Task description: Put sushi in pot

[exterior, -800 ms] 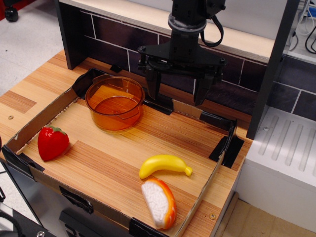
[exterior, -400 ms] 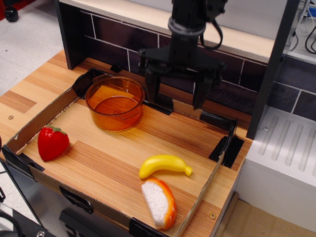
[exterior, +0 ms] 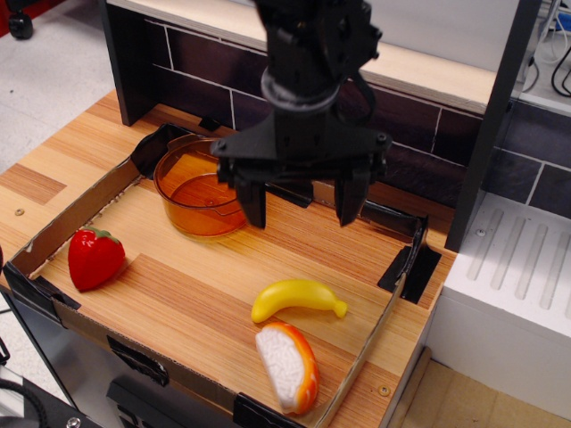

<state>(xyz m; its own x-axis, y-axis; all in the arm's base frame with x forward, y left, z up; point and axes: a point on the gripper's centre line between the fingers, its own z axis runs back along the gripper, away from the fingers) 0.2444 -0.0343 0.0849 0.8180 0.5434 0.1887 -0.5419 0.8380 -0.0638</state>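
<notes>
The sushi (exterior: 288,366) lies near the front edge of the wooden board, white rice face up and orange back to the right. The orange translucent pot (exterior: 201,188) stands upright and empty at the back left. My black gripper (exterior: 301,208) hangs open and empty above the middle of the board, just right of the pot and well behind the sushi. Its left finger (exterior: 253,203) overlaps the pot's right rim in this view.
A yellow banana (exterior: 297,297) lies just behind the sushi. A red strawberry (exterior: 93,258) sits at the left edge. A low cardboard wall (exterior: 71,216) with black tape corners rings the board. A dark tiled backsplash (exterior: 192,76) stands behind, a white unit (exterior: 508,285) to the right.
My gripper has moved forward and to the left, still open. The sushi, pot, banana and strawberry have not moved.
</notes>
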